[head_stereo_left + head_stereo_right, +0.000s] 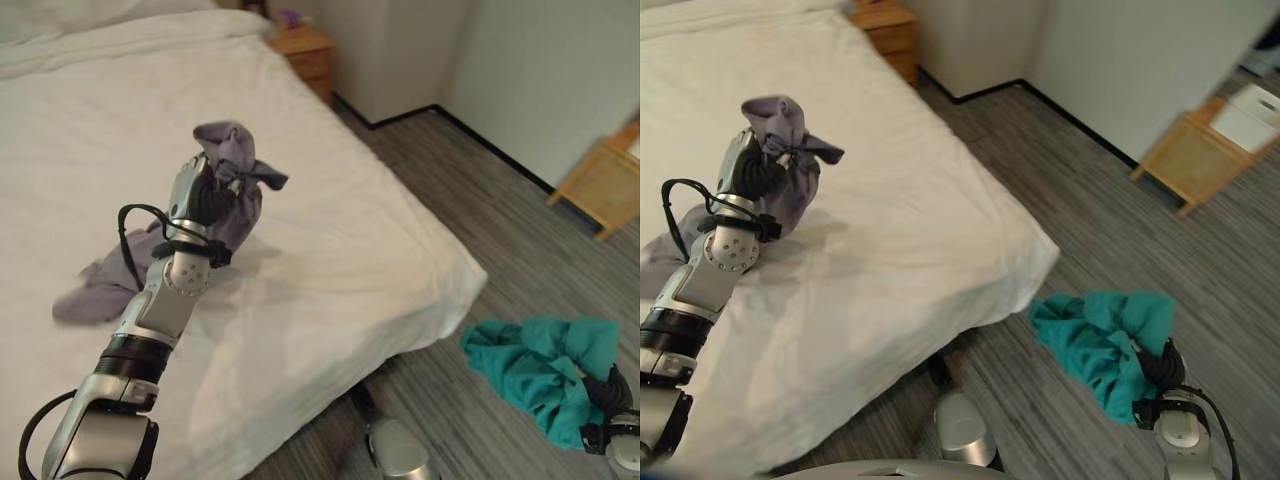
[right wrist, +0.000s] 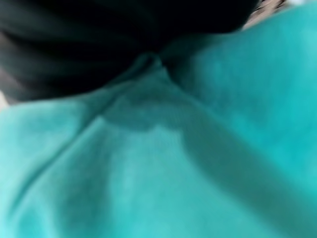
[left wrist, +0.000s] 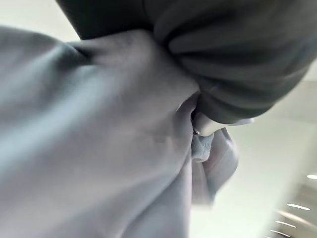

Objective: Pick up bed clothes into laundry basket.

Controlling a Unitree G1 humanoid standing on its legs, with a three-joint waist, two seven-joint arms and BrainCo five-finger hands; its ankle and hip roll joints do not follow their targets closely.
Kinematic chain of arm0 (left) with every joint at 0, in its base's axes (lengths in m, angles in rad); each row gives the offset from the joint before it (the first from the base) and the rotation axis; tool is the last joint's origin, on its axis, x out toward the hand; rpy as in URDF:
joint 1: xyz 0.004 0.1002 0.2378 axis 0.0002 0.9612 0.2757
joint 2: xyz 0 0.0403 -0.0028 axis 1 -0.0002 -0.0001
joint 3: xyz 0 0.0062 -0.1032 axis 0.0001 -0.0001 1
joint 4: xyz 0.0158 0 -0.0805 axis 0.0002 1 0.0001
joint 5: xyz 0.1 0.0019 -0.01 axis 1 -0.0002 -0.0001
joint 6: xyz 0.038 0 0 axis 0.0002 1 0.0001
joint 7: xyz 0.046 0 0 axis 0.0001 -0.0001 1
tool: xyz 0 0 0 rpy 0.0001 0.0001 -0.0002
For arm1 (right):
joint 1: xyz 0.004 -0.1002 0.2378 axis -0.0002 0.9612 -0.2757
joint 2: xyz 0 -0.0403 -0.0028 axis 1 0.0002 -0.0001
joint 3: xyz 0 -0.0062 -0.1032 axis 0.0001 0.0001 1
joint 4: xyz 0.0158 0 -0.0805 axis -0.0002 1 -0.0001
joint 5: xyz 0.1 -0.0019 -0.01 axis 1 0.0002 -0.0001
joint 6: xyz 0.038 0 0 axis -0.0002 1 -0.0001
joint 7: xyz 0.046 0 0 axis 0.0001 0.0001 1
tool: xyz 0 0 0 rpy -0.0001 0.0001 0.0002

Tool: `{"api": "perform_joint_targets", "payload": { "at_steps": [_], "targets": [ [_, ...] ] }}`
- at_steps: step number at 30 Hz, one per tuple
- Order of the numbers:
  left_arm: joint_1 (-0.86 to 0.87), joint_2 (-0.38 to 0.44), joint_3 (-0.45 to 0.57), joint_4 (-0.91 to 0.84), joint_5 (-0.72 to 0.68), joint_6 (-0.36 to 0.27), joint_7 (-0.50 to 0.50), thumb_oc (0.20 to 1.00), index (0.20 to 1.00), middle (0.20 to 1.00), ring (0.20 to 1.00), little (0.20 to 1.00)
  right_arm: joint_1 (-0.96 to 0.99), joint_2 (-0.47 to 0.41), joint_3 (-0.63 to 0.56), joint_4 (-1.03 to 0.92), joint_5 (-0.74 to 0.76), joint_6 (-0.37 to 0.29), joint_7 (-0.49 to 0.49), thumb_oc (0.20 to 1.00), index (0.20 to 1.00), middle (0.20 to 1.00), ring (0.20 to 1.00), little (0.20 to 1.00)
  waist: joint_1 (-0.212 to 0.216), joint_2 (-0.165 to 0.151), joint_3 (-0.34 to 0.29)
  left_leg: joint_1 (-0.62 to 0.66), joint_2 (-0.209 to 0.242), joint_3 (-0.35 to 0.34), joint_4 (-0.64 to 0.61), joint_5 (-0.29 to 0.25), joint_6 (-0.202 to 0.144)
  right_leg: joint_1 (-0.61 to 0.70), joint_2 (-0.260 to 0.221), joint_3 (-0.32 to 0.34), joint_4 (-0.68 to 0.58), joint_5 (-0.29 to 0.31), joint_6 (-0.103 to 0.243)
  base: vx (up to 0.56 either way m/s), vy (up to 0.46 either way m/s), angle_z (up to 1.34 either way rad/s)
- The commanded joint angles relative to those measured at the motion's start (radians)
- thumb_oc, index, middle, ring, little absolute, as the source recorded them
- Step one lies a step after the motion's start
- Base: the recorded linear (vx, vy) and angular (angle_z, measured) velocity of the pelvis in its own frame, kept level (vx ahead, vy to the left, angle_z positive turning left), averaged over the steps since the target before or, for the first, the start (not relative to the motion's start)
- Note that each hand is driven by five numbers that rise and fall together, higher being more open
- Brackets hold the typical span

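A: What sits closest to the camera?

B: The left arm, rising from the lower left over the bed. Its left robot hand is lifted above the white sheet with fingers curled round a lavender garment. The cloth bunches over the top of the hand and trails down to the mattress, where the rest of it lies crumpled beside the forearm.

A: And the wrist camera on that side?

B: Grey-lavender folds pressed right against it, with a finger tucked into the cloth.

A: The other side?

B: The right robot hand is low at the lower right, off the bed, over the striped grey floor. A teal garment hangs bunched from it in the air. Its dark cover shows against the cloth, but the fingers are buried, so I cannot tell how they are set.

A: Anything else around?

B: A wooden nightstand beside the head of the bed, and a pale wooden stand by the far wall with a white box on it.
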Motion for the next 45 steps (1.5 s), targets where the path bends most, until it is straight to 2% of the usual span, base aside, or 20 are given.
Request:
{"api": "perform_joint_targets", "payload": {
  "at_steps": [1,4,12,14,15,17,18,21,24,27,28,31,34,36,37,38,40,43,44,45],
  "targets": [
    [0.028,-0.028,0.112,-0.172,-0.092,-0.128,0.069,0.2,0.2,0.2,0.2,0.2,-0.063,-0.072,-0.001,-0.16,-0.061,-0.075,-0.052,0.2,0.2,0.2,0.2,0.2,0.049,-0.014,-0.043,-0.041,0.012,0.054,-0.013,0.119,-0.042,0.159,-0.065,-0.096,0.119,0.033,0.09,-0.34,-0.113,-2.03],
    [0.066,-0.078,0.136,-0.298,-0.118,-0.147,0.053,0.2,0.2,0.2,0.2,0.2,-0.101,-0.056,0.027,-0.245,-0.096,-0.081,-0.051,0.2,0.2,0.2,0.2,0.2,0.097,-0.007,-0.078,-0.047,0.043,0.162,-0.008,0.145,-0.044,0.254,-0.136,-0.189,0.102,0.068,0.097,-0.15,-0.099,-1.95],
    [0.179,-0.131,0.128,-0.469,-0.229,-0.176,-0.01,0.2,0.2,0.2,0.2,0.2,-0.253,-0.083,0.148,-0.383,-0.119,-0.096,-0.048,0.2,0.2,0.2,0.2,0.2,0.192,-0.008,-0.127,-0.002,0.097,0.379,0.001,0.206,-0.08,0.322,-0.181,-0.319,-0.003,0.154,0.125,-0.06,-0.248,-1.83],
    [0.246,-0.178,0.065,-0.467,-0.325,-0.18,-0.078,0.2,0.2,0.2,0.2,0.2,-0.293,-0.083,0.194,-0.417,-0.118,-0.098,-0.042,0.2,0.2,0.2,0.2,0.2,0.202,-0.01,-0.135,0.023,0.152,0.44,0.031,0.226,-0.114,0.314,-0.157,-0.337,-0.054,0.107,0.099,0.31,-0.852,-2.31],
    [0.297,-0.237,0.018,-0.43,-0.442,-0.171,-0.121,0.2,0.2,0.2,0.2,0.2,-0.299,-0.092,0.219,-0.466,-0.113,-0.107,-0.045,0.2,0.2,0.2,0.2,0.2,0.234,0.009,-0.1,0.003,0.332,0.423,0.347,0.393,-0.23,0.343,-0.028,-0.295,-0.102,-0.04,0.014,0.59,-1.153,-1.94],
    [0.314,-0.245,0.012,-0.43,-0.459,-0.173,-0.119,0.2,0.2,0.2,0.2,0.2,-0.303,-0.094,0.228,-0.477,-0.113,-0.107,-0.044,0.2,0.2,0.2,0.2,0.2,0.252,0.007,-0.084,-0.025,0.381,0.354,0.467,0.434,-0.232,0.367,0.013,-0.275,-0.12,-0.064,-0.016,0.42,-0.692,-1.71],
    [0.358,-0.254,0.014,-0.423,-0.463,-0.169,-0.119,0.2,0.2,0.2,0.2,0.2,-0.325,-0.101,0.27,-0.471,-0.113,-0.097,-0.022,0.2,0.2,0.2,0.2,0.2,0.308,-0.021,-0.056,-0.128,0.322,0.12,0.573,0.371,-0.216,0.391,0.037,-0.195,-0.134,-0.097,-0.04,0.21,-0.296,-0.79],
    [0.383,-0.261,0.026,-0.41,-0.45,-0.18,-0.107,0.2,0.2,0.2,0.2,0.2,-0.382,-0.095,0.318,-0.438,-0.115,-0.094,-0.017,0.2,0.2,0.2,0.2,0.2,0.34,-0.041,-0.043,-0.206,0.263,0.03,0.583,0.312,-0.179,0.381,0.037,-0.144,-0.138,-0.096,-0.047,0.27,-0.241,-1.16],
    [0.412,-0.288,0.038,-0.391,-0.451,-0.178,-0.108,0.2,0.2,0.2,0.2,0.2,-0.47,-0.092,0.379,-0.383,-0.123,-0.081,-0.021,0.2,0.2,0.2,0.2,0.2,0.41,-0.055,-0.039,-0.36,0.118,-0.073,0.36,0.243,-0.11,0.418,0.076,-0.012,-0.138,-0.138,-0.04,0.43,-0.134,-2.18],
    [0.412,-0.308,0.025,-0.379,-0.437,-0.168,-0.112,0.2,0.2,0.2,0.2,0.2,-0.505,-0.09,0.396,-0.356,-0.126,-0.076,-0.027,0.2,0.2,0.2,0.2,0.2,0.437,-0.039,-0.051,-0.405,0.084,-0.062,0.099,0.303,-0.112,0.485,0.107,0.018,-0.138,-0.19,-0.02,0.55,-0.02,-1.05],
    [0.411,-0.314,0.023,-0.372,-0.432,-0.165,-0.11,0.2,0.2,0.2,0.2,0.2,-0.51,-0.092,0.394,-0.343,-0.13,-0.072,-0.031,0.2,0.2,0.2,0.2,0.2,0.431,-0.038,-0.054,-0.422,0.105,0.002,0.04,0.319,-0.115,0.514,0.112,-0.002,-0.138,-0.208,-0.015,0.61,-0.038,-0.6],
    [0.41,-0.327,0.02,-0.365,-0.437,-0.156,-0.109,0.2,0.2,0.2,0.2,0.2,-0.52,-0.095,0.396,-0.34,-0.134,-0.059,-0.033,0.2,0.2,0.2,0.2,0.2,0.429,-0.038,-0.061,-0.399,0.138,0.123,0.001,0.325,-0.101,0.567,0.121,-0.008,-0.135,-0.23,-0.006,0.5,-0.022,-0.43],
    [0.445,-0.327,0.031,-0.366,-0.43,-0.133,-0.091,0.2,0.2,0.2,0.2,0.2,-0.521,-0.077,0.42,-0.346,-0.172,-0.047,-0.013,0.2,0.2,0.2,0.2,0.2,0.481,-0.036,-0.095,-0.35,0.075,0.096,-0.008,0.311,-0.042,0.585,0.11,0.005,0.027,-0.198,0.038,0.64,0.062,-0.51],
    [0.427,-0.319,0.013,-0.346,-0.423,-0.122,-0.065,0.2,0.2,0.2,0.2,0.2,-0.509,-0.059,0.424,-0.349,-0.187,-0.035,-0.012,0.2,0.2,0.2,0.2,0.2,0.465,-0.045,-0.079,-0.295,0.023,0.099,-0.009,0.284,0.016,0.496,0.054,0.022,0.319,-0.06,0.131,0.44,0.084,-0.71],
    [0.395,-0.308,-0.004,-0.306,-0.406,-0.112,-0.043,0.2,0.2,0.2,0.2,0.2,-0.519,-0.046,0.426,-0.358,-0.187,-0.025,-0.015,0.2,0.2,0.2,0.2,0.2,0.427,-0.037,-0.055,-0.242,0.017,0.079,-0.01,0.267,0.037,0.37,0.043,0.076,0.533,0.053,0.143,0.54,0.024,0.19],
    [0.373,-0.302,-0.01,-0.283,-0.403,-0.109,-0.039,0.2,0.2,0.2,0.2,0.2,-0.535,-0.043,0.429,-0.358,-0.183,-0.022,-0.016,0.2,0.2,0.2,0.2,0.2,0.415,-0.03,-0.05,-0.221,0.021,0.065,-0.011,0.26,0.041,0.317,0.027,0.091,0.587,0.047,0.143,0.5,-0.029,1.29],
    [0.344,-0.297,-0.01,-0.251,-0.398,-0.104,-0.031,0.2,0.2,0.2,0.2,0.2,-0.555,-0.041,0.434,-0.355,-0.178,-0.015,-0.013,0.2,0.2,0.2,0.2,0.2,0.402,-0.028,-0.044,-0.202,0.013,0.048,-0.013,0.248,0.04,0.282,-0.004,0.103,0.573,0.015,0.143,0.29,-0.047,1.46],
    [0.288,-0.287,-0.016,-0.203,-0.406,-0.099,-0.04,0.2,0.2,0.2,0.2,0.2,-0.605,-0.057,0.442,-0.358,-0.15,-0.01,-0.002,0.2,0.2,0.2,0.2,0.2,0.367,-0.015,-0.03,-0.178,0.008,-0.014,-0.013,0.243,0.028,0.232,0.016,0.118,0.368,-0.064,0.079,0.34,-0.181,0.97],
    [0.267,-0.282,-0.011,-0.179,-0.398,-0.1,-0.035,0.2,0.2,0.2,0.2,0.2,-0.632,-0.07,0.451,-0.368,-0.132,-0.015,0.005,0.2,0.2,0.2,0.2,0.2,0.343,-0.021,-0.04,-0.151,-0.005,-0.073,-0.013,0.201,0.01,0.2,0.043,0.173,0.095,-0.082,0.054,0.29,-0.202,1.2],
    [0.266,-0.282,-0.011,-0.177,-0.398,-0.101,-0.035,0.2,0.2,0.2,0.2,0.2,-0.633,-0.07,0.452,-0.366,-0.132,-0.016,0.005,0.2,0.2,0.2,0.2,0.2,0.339,-0.019,-0.04,-0.15,-0.004,-0.076,-0.013,0.199,0.009,0.21,0.046,0.168,0.08,-0.076,0.054,0.4,-0.266,1.17]
  ]
}}
